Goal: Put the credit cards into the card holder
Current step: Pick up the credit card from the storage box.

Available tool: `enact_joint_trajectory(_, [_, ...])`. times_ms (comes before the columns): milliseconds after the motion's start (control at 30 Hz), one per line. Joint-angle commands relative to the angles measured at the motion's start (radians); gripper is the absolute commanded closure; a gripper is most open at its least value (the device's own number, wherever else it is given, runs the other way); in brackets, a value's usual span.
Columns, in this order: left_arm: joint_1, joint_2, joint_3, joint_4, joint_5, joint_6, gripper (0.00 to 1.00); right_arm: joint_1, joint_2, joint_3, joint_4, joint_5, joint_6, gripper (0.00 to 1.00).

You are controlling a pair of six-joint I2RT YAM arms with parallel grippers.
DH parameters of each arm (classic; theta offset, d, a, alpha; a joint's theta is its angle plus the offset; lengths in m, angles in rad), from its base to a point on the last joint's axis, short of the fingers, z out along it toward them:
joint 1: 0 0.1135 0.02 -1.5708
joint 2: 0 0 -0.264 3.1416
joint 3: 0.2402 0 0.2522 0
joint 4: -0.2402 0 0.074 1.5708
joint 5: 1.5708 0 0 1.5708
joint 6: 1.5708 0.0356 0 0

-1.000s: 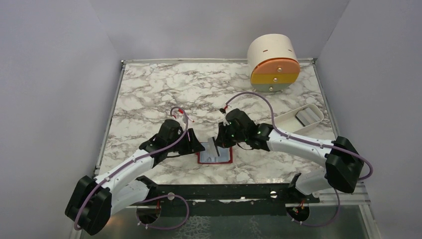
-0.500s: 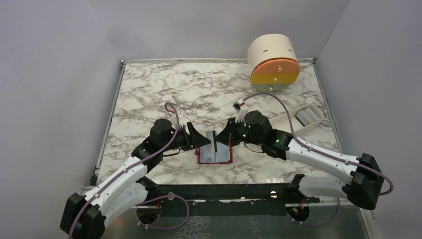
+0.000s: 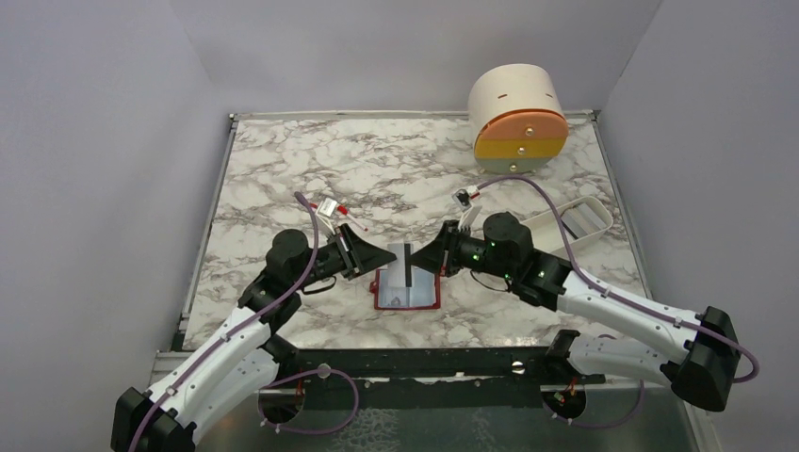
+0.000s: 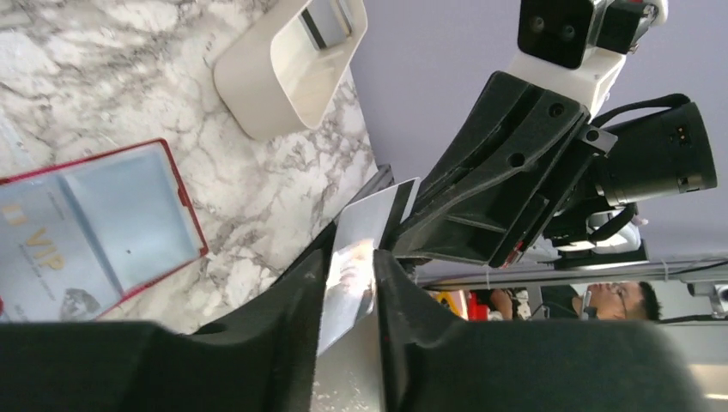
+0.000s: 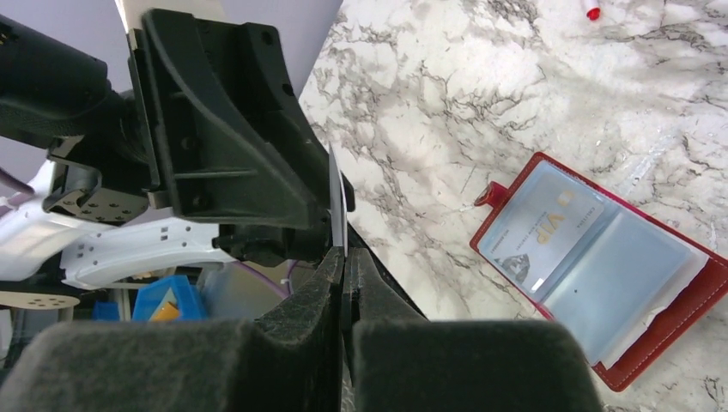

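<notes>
The red card holder lies open on the marble between the arms, with a pale VIP card in its left clear pocket; it also shows in the left wrist view. My right gripper is shut on a grey card with a dark stripe and holds it upright above the holder; the right wrist view shows the card edge-on in that gripper. My left gripper faces it, its jaws open with the card's far end between them.
A white oblong tray with more cards lies at the right; it also shows in the left wrist view. A round cream drawer unit stands at the back right. The table's near edge lies just below the holder.
Both grippers have risen from the holder and the arms have drawn back. The card has come up with the right gripper and now stands upright between the two grippers.
</notes>
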Motion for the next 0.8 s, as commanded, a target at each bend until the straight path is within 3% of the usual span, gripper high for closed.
enact_joint_trajectory(0, [-0.002,-0.045,0.009,0.072,-0.005,-0.080,0.83,0.002,0.010,-0.007,0.027,-0.034,0.002,0.99])
enact_joint_trajectory(133, [-0.002,-0.038,0.012,0.072,0.005,-0.078,1.00,0.002,0.008,-0.017,0.021,-0.013,0.005,0.99])
enact_joint_trajectory(367, [-0.002,-0.046,-0.003,0.123,0.020,-0.102,1.00,0.002,0.010,-0.041,0.041,-0.035,0.039,0.99])
enact_joint_trajectory(533, [-0.002,-0.065,-0.011,0.158,0.024,-0.138,1.00,0.002,-0.014,-0.092,0.143,-0.060,0.108,0.99])
enact_joint_trajectory(667, [-0.003,-0.077,-0.007,0.161,0.020,-0.151,0.85,0.002,-0.008,-0.094,0.172,-0.076,0.125,0.99])
enact_joint_trajectory(767, [-0.002,-0.066,-0.014,0.161,0.029,-0.156,0.85,0.002,0.004,-0.090,0.192,-0.098,0.134,0.99])
